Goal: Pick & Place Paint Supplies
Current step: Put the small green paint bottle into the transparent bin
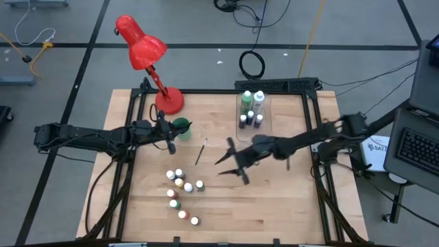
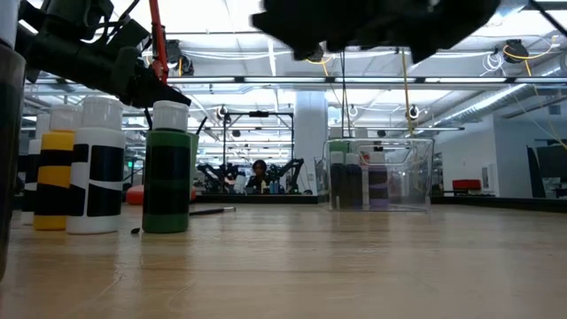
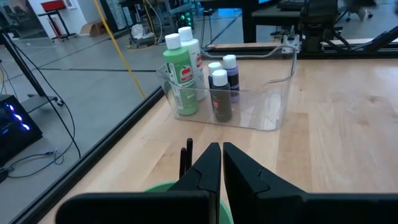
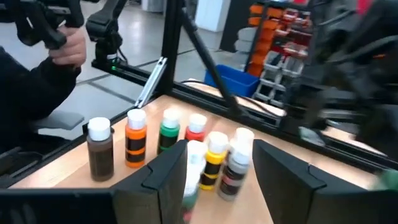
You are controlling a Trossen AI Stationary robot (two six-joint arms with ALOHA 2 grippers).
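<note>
No legible label on white-capped paint bottles [image 1: 182, 189] clustered on the surface [image 1: 288, 199] well away from the clear bin [image 1: 251, 110], right gripper [image 1: 232, 163] released above them, left gripper [image 1: 167, 134] clenched empty over green cup [image 1: 181, 125]

I see a red desk lamp [image 1: 147, 58] at the worktop [image 1: 274, 206] back edge, green cup [image 1: 181, 125] beside its base, clear bin [image 3: 261, 106] further along.

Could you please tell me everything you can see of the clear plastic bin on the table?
The clear plastic bin is a see-through, open-topped box with rounded corners, standing upright on the wooden table near its far edge. Inside stand a large green bottle, a large white bottle and a few small dark, white-capped bottles. Neither hand touches it.
</note>
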